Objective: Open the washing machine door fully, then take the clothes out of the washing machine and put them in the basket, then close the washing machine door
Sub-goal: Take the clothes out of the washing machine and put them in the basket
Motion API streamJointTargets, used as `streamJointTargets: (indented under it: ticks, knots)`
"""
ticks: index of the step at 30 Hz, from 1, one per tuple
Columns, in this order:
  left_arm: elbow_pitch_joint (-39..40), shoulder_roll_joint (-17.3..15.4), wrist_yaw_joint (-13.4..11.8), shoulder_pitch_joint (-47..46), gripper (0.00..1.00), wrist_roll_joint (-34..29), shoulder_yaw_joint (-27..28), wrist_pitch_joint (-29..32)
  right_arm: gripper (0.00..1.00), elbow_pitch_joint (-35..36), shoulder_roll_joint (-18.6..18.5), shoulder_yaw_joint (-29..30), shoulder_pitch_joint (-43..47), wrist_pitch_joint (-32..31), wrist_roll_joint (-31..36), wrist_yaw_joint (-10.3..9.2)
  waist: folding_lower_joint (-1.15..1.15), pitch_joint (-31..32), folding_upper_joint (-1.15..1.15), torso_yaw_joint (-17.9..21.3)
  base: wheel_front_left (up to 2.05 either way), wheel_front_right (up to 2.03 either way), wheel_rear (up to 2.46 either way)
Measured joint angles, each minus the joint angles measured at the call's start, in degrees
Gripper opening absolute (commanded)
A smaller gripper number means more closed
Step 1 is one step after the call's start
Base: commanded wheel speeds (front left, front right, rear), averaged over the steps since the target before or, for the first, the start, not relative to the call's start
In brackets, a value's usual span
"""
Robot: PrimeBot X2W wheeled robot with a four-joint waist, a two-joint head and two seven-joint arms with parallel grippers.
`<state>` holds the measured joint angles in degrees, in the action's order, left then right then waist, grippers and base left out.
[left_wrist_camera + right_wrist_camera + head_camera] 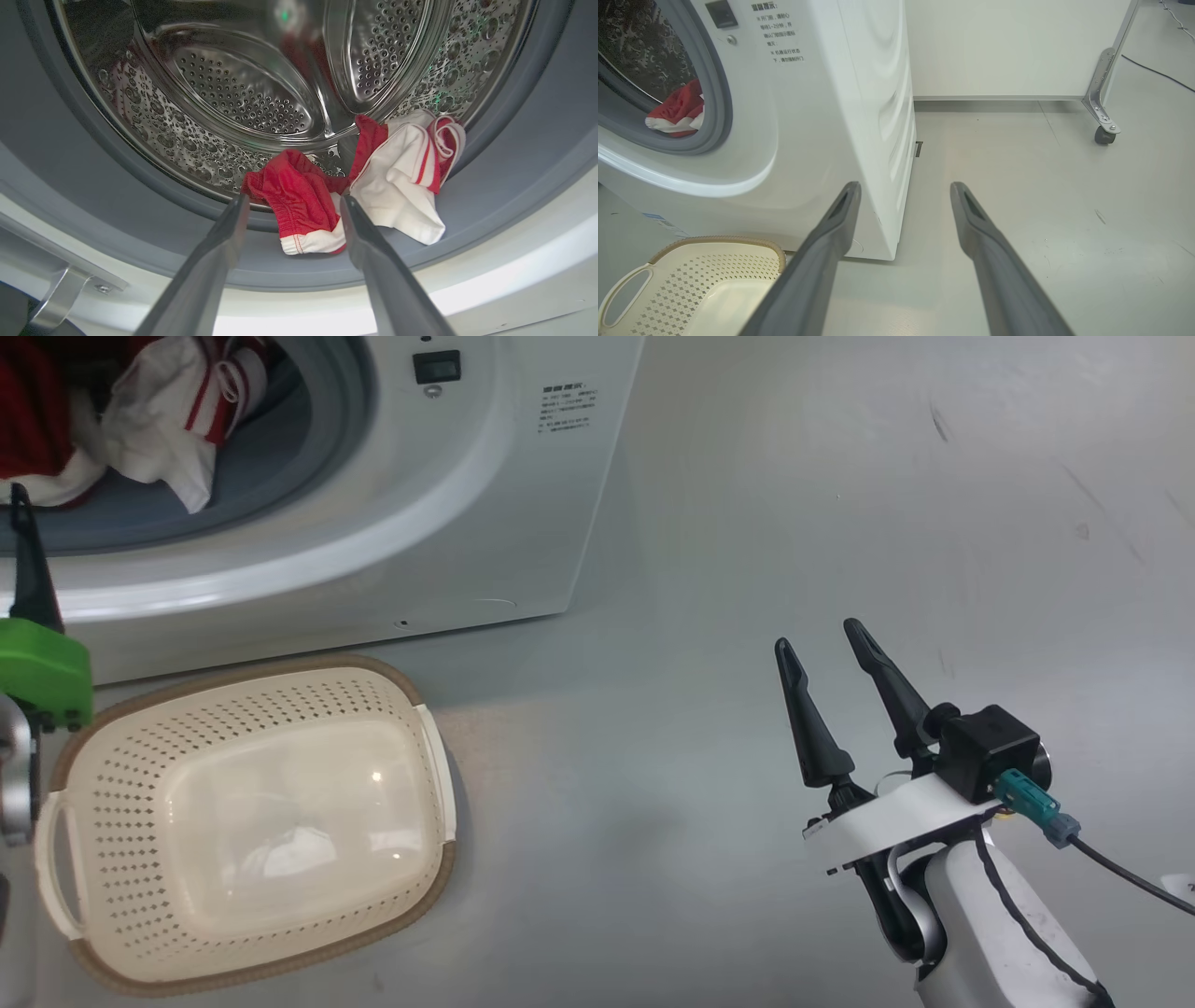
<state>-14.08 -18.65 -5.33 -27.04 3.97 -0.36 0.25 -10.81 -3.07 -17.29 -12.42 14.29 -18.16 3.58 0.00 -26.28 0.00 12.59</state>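
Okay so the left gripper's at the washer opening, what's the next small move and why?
Probably ease the left gripper forward so its open jaws straddle the clothes, then close. The clothes lie just ahead of it at the lip of the drum, on the grey gasket, none in the basket yet.

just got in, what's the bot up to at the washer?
Unloading laundry. The open left claw points into the washing machine at the red-and-white clothes lying at the drum's mouth, nothing gripped yet. The basket on the floor in front is empty. The right claw hangs open over the floor.
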Motion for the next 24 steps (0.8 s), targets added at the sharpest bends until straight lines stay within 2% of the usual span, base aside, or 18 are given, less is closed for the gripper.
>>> streamJointTargets:
  ticks: [8,15,24]
  knots:
    - [-3.6,-3.6,0.0,-7.9,1.0,-3.5,-1.0,6.9,1.0,1.0,0.2,-1.8,-2.4,0.1,-3.3,0.07,0.0,-4.1,0.0,3.6,0.0,0.0,0.0]
    - [-8.4,-5.0,-0.2,-13.5,1.0,-6.6,-2.2,12.9,1.0,1.6,0.3,-3.6,-3.8,0.2,-6.0,-0.21,0.0,-6.9,0.0,6.5,0.0,0.0,0.0]
    - [-14.2,-6.3,-0.4,-18.3,1.0,-8.8,-2.5,17.1,1.0,1.8,0.3,-5.0,-4.8,0.2,-7.3,-1.3,0.0,-8.7,0.0,8.3,0.0,0.0,0.0]
